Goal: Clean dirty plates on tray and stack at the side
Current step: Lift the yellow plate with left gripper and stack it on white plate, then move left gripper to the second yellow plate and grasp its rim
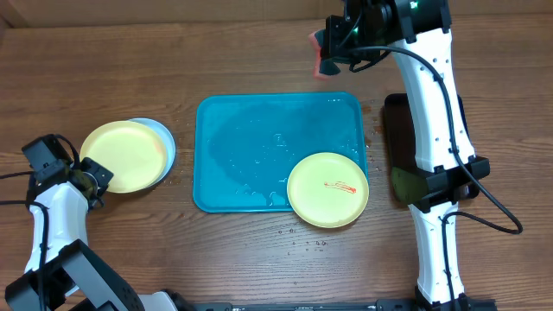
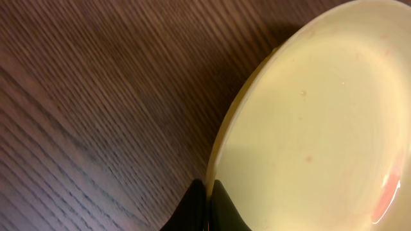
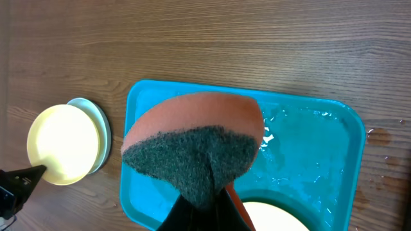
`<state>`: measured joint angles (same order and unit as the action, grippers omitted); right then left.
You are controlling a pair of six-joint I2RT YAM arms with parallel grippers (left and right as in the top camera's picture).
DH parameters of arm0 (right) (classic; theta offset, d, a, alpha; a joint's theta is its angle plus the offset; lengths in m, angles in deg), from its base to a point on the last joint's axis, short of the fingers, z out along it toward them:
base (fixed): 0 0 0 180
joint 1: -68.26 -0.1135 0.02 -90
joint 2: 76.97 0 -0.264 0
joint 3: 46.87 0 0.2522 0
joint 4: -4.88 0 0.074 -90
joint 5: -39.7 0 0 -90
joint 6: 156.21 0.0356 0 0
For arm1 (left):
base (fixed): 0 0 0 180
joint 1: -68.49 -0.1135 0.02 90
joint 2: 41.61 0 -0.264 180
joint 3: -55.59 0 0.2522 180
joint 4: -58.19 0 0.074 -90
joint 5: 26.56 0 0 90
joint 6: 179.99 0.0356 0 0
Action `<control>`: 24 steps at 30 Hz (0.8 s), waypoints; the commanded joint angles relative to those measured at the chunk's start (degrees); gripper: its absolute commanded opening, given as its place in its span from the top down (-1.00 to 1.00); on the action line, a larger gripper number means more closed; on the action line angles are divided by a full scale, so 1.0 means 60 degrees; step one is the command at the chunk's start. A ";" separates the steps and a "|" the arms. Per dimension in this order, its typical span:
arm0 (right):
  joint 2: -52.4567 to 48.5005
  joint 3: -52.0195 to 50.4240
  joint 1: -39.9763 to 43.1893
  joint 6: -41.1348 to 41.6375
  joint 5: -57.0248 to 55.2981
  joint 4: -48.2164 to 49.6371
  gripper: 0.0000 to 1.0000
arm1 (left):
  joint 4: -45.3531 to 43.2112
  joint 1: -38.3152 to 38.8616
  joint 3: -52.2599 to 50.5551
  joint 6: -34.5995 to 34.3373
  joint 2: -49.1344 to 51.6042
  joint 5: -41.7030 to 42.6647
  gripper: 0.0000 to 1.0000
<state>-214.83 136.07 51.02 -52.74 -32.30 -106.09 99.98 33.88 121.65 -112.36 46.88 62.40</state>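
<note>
1. Tray (image 1: 251,186), teal and wet with beads and puddles of water, lies in the middle of the table (image 1: 104,60).
2. A smeared yellow-green plate (image 1: 328,190) sits on the tray's near right corner, overhanging the rim, with a red streak across its pale centre.
3. Left of the tray and apart from it, a top yellow-green plate (image 1: 123,155) rests on a light blue plate (image 1: 167,138), which shows only as a crescent.
4. The left gripper (image 2: 207,205) is at the top plate's outer edge. Its dark fingertips pinch the rim.
5. The right gripper (image 3: 205,208) hangs beyond the tray's far right corner, its jaws clamped on a sponge (image 3: 192,147), orange with a dark green scouring face.
6. A narrow black tray (image 1: 396,130) lies right of the teal one, partly under the right arm.
</note>
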 commanded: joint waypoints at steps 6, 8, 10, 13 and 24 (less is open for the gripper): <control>0.0153 0.0244 0.0080 -0.0004 0.0015 0.0029 0.93 | -0.0164 0.0408 -0.0244 -0.0113 -0.0259 0.0933 0.36; 0.0153 0.0244 0.0080 -0.0004 0.0015 0.0029 0.93 | -0.0182 0.0608 -0.0233 0.0189 -0.0259 0.0929 0.32; 0.0153 0.0244 0.0080 0.0000 0.0018 0.0029 0.93 | -0.0124 0.0841 -0.0142 0.0652 -0.0259 0.0929 0.31; 0.0153 0.0244 0.0080 0.0000 0.0018 0.0029 0.93 | 0.0459 0.1224 0.0342 0.1035 -0.0259 0.0896 0.31; 0.0153 0.0244 0.0080 0.0000 0.0018 0.0029 0.93 | 0.3045 0.3472 0.2881 0.2033 -0.0259 0.3078 0.24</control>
<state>-214.83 136.07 51.02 -52.76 -32.30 -106.11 117.22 50.21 137.01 -104.09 46.77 71.99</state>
